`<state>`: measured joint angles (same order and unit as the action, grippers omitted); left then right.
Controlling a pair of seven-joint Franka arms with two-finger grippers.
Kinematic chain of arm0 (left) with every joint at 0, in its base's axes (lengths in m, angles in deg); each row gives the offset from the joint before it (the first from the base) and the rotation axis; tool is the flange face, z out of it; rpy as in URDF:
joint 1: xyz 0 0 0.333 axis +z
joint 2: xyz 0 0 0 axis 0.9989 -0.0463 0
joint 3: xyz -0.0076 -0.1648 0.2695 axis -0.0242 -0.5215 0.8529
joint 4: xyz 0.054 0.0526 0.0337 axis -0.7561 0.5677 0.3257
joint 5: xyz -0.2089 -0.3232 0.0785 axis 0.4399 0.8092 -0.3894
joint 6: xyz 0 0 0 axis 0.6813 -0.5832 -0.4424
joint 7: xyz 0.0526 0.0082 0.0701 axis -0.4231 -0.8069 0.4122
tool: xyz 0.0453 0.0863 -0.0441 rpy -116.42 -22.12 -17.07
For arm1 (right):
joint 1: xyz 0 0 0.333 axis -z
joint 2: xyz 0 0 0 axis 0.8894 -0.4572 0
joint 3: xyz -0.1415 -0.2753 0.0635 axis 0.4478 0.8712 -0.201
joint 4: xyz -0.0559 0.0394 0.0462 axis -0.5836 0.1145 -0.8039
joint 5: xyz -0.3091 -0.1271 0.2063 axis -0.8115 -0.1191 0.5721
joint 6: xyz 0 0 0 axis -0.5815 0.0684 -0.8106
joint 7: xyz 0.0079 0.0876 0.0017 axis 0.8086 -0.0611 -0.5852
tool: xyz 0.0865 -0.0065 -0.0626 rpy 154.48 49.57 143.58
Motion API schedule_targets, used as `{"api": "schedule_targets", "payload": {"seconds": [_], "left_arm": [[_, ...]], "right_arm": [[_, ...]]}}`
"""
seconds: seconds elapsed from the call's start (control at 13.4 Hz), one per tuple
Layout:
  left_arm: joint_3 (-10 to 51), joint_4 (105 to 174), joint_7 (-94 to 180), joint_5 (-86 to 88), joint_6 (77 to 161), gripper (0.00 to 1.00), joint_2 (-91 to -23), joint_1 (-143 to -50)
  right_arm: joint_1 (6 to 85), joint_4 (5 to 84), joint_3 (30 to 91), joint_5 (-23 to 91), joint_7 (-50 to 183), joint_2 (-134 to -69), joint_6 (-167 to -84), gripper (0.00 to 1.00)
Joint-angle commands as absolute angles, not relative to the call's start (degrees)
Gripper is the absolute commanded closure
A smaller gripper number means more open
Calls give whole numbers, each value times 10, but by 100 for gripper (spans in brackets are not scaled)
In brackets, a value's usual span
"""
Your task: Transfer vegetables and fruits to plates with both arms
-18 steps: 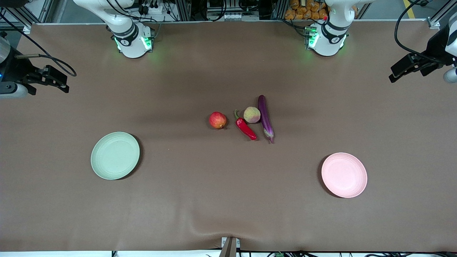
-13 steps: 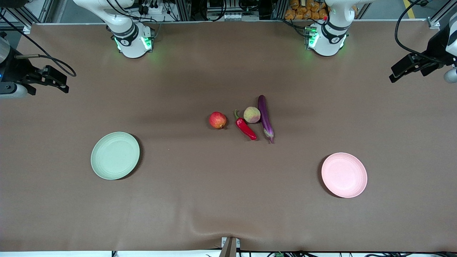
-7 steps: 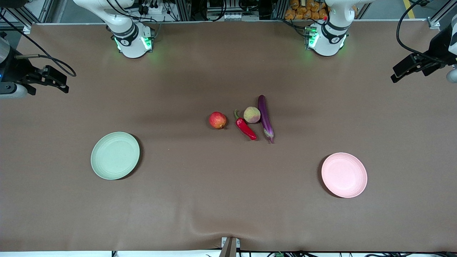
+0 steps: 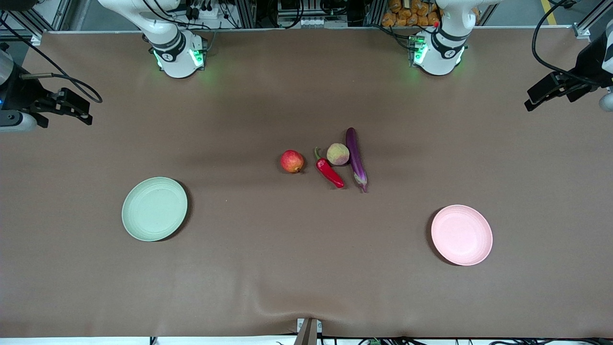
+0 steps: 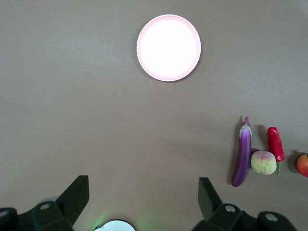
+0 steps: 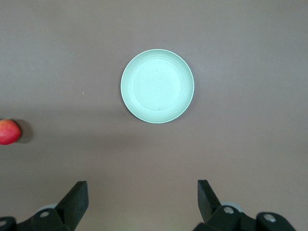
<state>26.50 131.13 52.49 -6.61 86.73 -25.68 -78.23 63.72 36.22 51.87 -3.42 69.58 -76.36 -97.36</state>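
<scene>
Four items lie in a row mid-table: a red-yellow apple [image 4: 292, 161] [image 5: 303, 164] [image 6: 8, 132], a red chili pepper [image 4: 329, 172] [image 5: 275, 144], a blushed peach [image 4: 338, 154] [image 5: 263, 162] touching the long purple eggplant [image 4: 356, 158] [image 5: 243, 153]. The pale green plate [image 4: 154, 208] [image 6: 157, 85] lies toward the right arm's end, the pale pink plate [image 4: 461, 235] [image 5: 168, 47] toward the left arm's end; both are bare. My left gripper [image 4: 531, 101] [image 5: 143, 192] hangs open high over its table end. My right gripper [image 4: 84, 111] [image 6: 142, 195] hangs open high over the other end.
The two arm bases [image 4: 178, 57] [image 4: 436, 55] glow green along the table edge farthest from the front camera. A small metal bracket [image 4: 309, 330] sticks up at the nearest edge. Brown cloth covers the whole table [image 4: 306, 268].
The left arm's hand has drifted slightly toward its end of the table. The right arm, the produce and the plates have not moved.
</scene>
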Motion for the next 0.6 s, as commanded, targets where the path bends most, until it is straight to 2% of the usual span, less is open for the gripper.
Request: {"api": "schedule_targets", "payload": {"seconds": [0.0, 0.52], "left_arm": [[261, 1305, 514, -67, 855, 0, -254, -775], [261, 1308, 512, -67, 854, 0, -253, -775]], "right_arm": [[645, 349, 516, -21, 690, -770, -968, 0], [646, 349, 516, -14, 690, -771, -969, 0]]}}
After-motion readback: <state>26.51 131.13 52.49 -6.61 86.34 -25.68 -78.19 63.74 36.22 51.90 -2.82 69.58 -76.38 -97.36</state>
